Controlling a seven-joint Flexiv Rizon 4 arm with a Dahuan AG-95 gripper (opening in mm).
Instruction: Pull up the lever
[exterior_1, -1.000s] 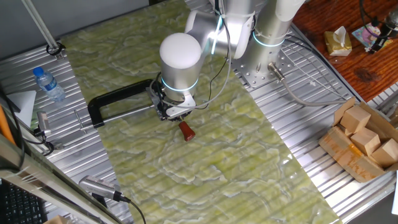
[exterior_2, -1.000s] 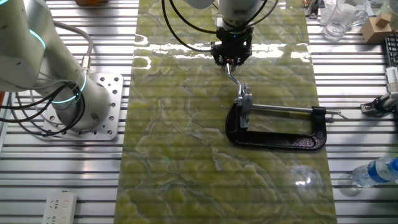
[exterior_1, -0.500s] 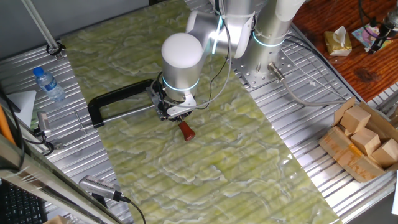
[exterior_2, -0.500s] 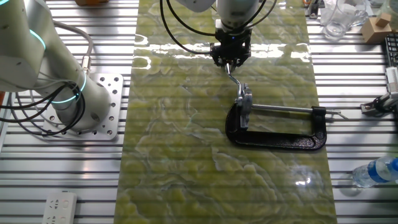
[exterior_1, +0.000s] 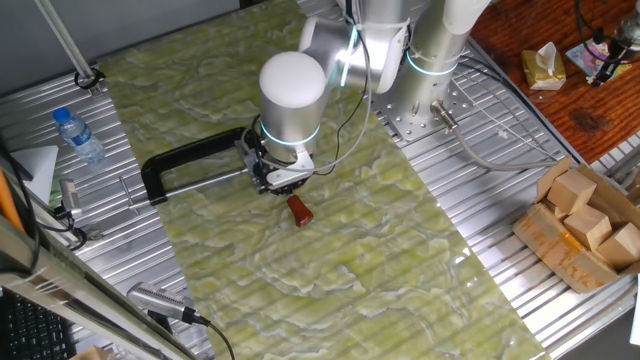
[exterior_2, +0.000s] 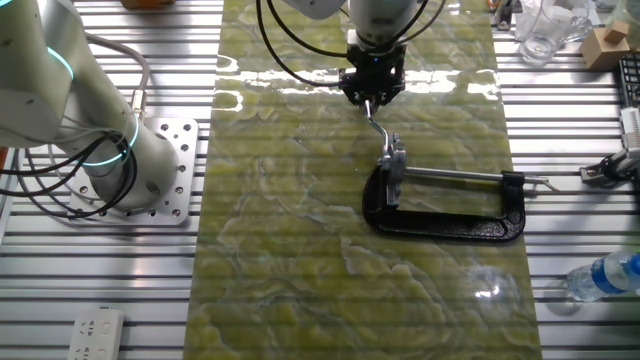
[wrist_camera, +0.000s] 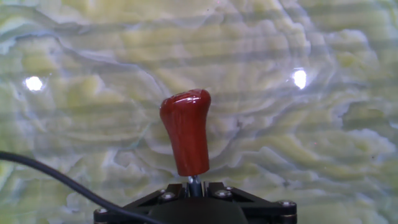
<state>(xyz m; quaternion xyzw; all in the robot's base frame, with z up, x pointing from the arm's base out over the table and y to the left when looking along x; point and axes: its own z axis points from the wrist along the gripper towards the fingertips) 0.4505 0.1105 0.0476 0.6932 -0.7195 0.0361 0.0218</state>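
The lever (exterior_1: 298, 208) juts low over the green mat (exterior_1: 400, 260) from the clamp (exterior_1: 185, 165)'s screw end, its rod apparently pinched by my gripper (exterior_2: 372, 98), so I fear the thin rod slipping out, or the unfixed clamp dragging along.

- Table (exterior_1: 120, 120): ribbed silver alu slats, both fixed views.
- Green marbled mat (exterior_1: 330, 270) down the middle, glossy; bright light reflections on it (exterior_2: 300, 85), also 2 glare spots in hand view (wrist_camera: 300, 78).
- Water bottle (exterior_1: 78, 134) on slats near mat edge.
- Wooden blocks in cardboard box (exterior_1: 585, 225) at table edge.
- Red-brown wood desk (exterior_1: 540, 40) past table w/ tissue pack (exterior_1: 543, 66).
- White power strip (exterior_2: 97, 334) on slats, glassware (exterior_2: 545, 30) at far corner.
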